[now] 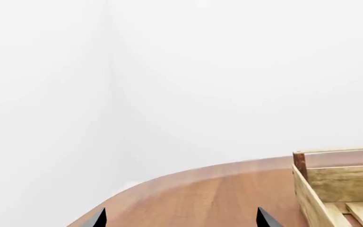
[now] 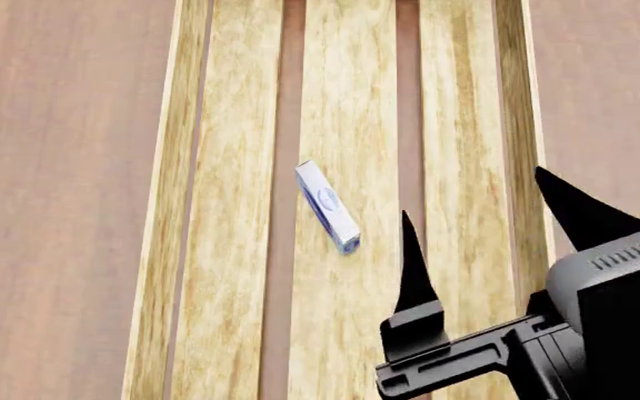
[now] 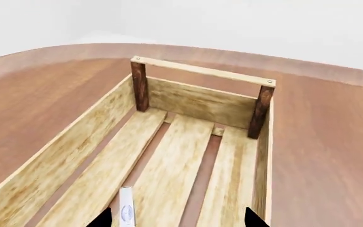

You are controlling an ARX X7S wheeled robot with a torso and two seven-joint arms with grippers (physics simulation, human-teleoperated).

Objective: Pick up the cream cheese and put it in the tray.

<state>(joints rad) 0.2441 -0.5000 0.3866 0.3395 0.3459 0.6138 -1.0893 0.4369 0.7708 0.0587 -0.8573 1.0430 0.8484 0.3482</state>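
Note:
The cream cheese [image 2: 328, 207], a thin white box with a blue oval logo, rests on its edge on the middle plank of the light-wood tray [image 2: 181, 208]. My right gripper [image 2: 478, 204] hangs open above the tray's right side, just to the right of the box, with nothing between its fingers. In the right wrist view the cream cheese [image 3: 126, 210] lies on the tray floor near one fingertip, and the tray's [image 3: 200, 101] far end with dark corner posts shows beyond. My left gripper [image 1: 181, 220] is open over bare table, beside one tray [image 1: 332, 184] end.
The brown wooden table [image 2: 53, 167] surrounds the tray on both sides. Its curved edge [image 1: 188, 172] meets a plain white background in the left wrist view.

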